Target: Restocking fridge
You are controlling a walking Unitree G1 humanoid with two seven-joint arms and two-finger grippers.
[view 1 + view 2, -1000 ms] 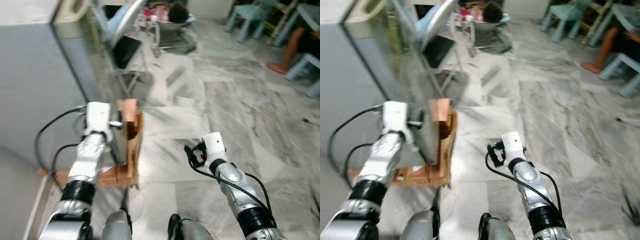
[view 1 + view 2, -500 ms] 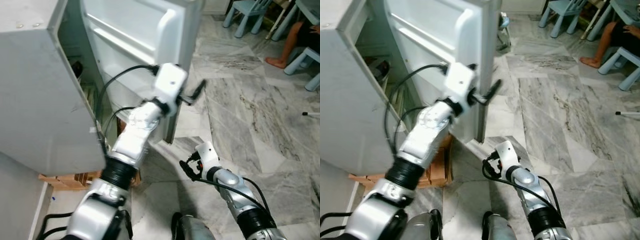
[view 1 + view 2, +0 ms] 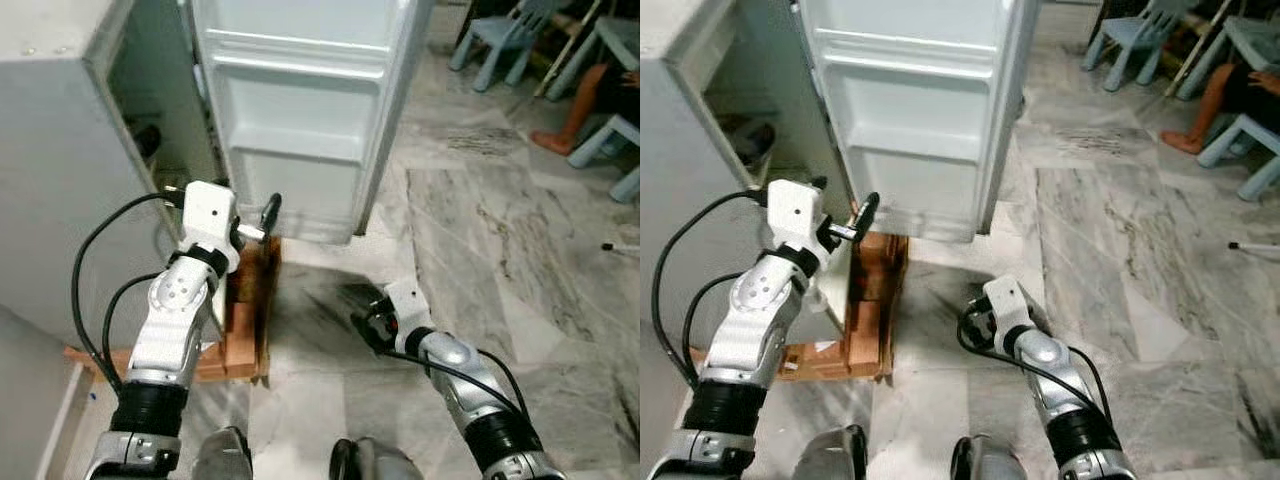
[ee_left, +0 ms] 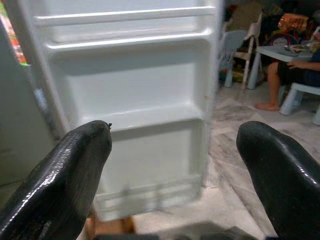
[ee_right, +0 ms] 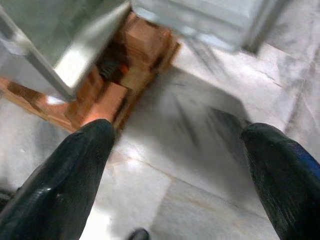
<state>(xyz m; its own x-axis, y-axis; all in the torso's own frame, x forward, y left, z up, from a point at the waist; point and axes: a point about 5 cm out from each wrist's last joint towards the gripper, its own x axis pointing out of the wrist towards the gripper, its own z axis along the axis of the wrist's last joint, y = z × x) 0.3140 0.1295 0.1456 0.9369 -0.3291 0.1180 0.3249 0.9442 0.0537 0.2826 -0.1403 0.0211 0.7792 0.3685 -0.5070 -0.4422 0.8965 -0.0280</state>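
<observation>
Left eye view: fridge (image 3: 60, 150) stands on a wooden pallet (image 3: 245, 335) on the marble floor (image 3: 470, 240), door (image 3: 300, 120) swung wide so its inner face looks at the robot. Door shelves (image 4: 135, 120) look bare, and no item to stock can be seen in either gripper or on the floor nearby.

Left gripper (image 3: 262, 218) is raised just in front of the door's lower edge, near its hinge side. In the left wrist view its fingers (image 4: 55, 175) are spread wide with nothing between them. They frame the door's lower shelf and touch nothing.

Right gripper (image 5: 175, 165) is low over the floor, well apart from the fridge. Its fingers are also spread wide and empty, pointing at the pallet's front corner and the door's bottom edge.

Interior (image 3: 750, 140) is dim. Something dark sits on a shelf inside; can't tell what it is.

Risks from here, as judgement:
- Door is free-standing with nothing holding it. A bump from the left arm could swing it, or it may drift shut and block access.
- Left arm cable (image 3: 90, 270) loops out close to the cabinet's open edge and could snag there on a reach inward.
- Pallet juts out past the cabinet at floor level. A step forward could catch a foot or the low right gripper on its front edge.
- A person's leg (image 3: 585, 95) and small chairs (image 3: 500, 40) are behind the door's swing side, so the door shouldn't be pushed further open.
</observation>
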